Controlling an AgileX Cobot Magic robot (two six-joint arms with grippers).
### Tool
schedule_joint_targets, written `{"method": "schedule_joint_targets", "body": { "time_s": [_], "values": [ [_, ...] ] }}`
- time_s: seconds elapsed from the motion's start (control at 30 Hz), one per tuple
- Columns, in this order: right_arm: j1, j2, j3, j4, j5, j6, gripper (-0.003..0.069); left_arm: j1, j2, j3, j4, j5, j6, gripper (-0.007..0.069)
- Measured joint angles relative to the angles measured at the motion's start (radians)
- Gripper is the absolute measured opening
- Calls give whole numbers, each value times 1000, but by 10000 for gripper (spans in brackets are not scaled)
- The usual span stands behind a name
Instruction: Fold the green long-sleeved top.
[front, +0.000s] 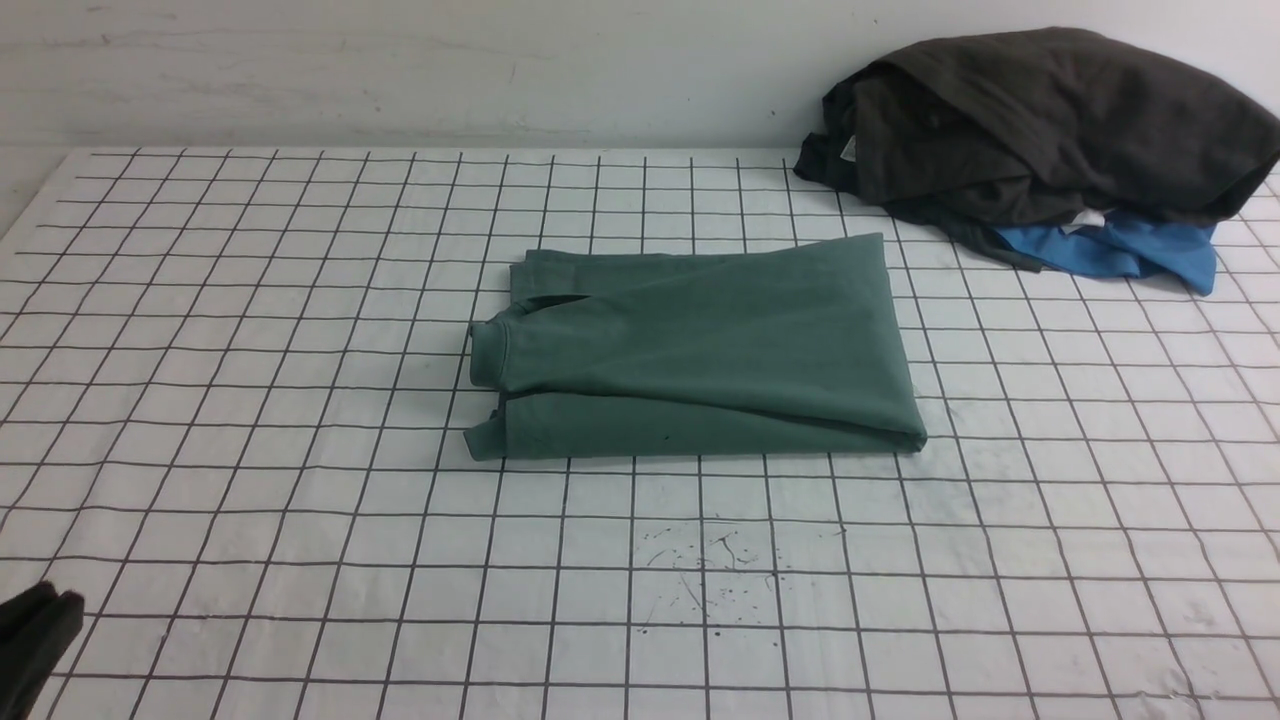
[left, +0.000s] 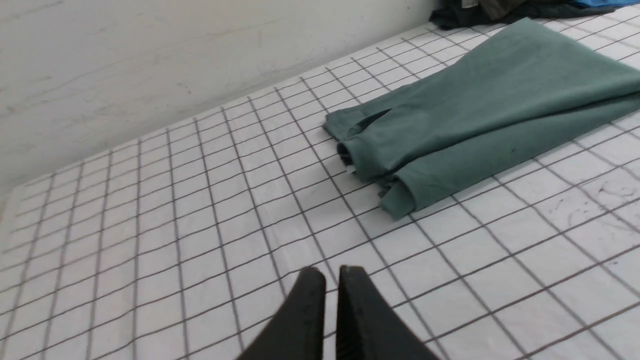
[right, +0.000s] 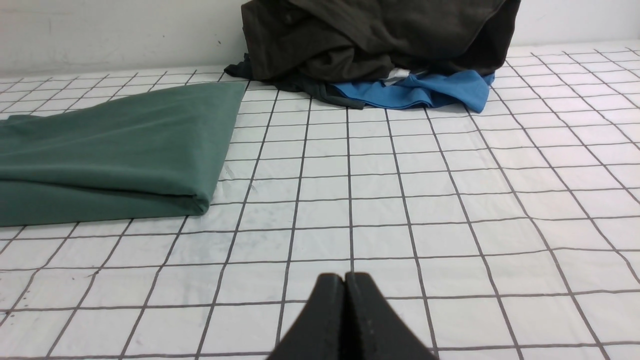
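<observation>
White gridded surface (front: 250, 400) bearing the folded green long-sleeved top (front: 700, 350) at centre; dark garment (front: 1040, 120) heaped over blue garment (front: 1120, 250), far right corner.

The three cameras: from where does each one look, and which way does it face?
Front view: sits between the arms, faces forward across the gridded table at the folded green long-sleeved top and the far wall; only the left gripper shows, in the corner.
Left wrist view: sits on the left arm, low, faces the top's collar end; its shut gripper shows.
Right wrist view: sits on the right arm, low, faces the dark grey-black garment lying on the blue garment; its shut gripper shows.
All views share the green top.
</observation>
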Motion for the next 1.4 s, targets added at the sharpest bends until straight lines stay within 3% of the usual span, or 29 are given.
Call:
{"method": "schedule_joint_targets", "body": {
  "time_s": [0.13,0.37,0.67,0.93,1.4],
  "values": [
    [0,0,0,0,0,0,-13,60,-129,115,68,-2,-54,22],
    [-1,0,0,0,2,0,-13,156,-137,252,200,-46,-350,22],
    [-1,0,0,0,2,0,-13,121,-137,252,242,-46,-505,22],
    [-1,0,0,0,2,0,-13,29,-137,252,242,-46,-516,22],
    [-1,0,0,0,2,0,-13,27,-137,252,242,-46,-515,22]
  ]
}}
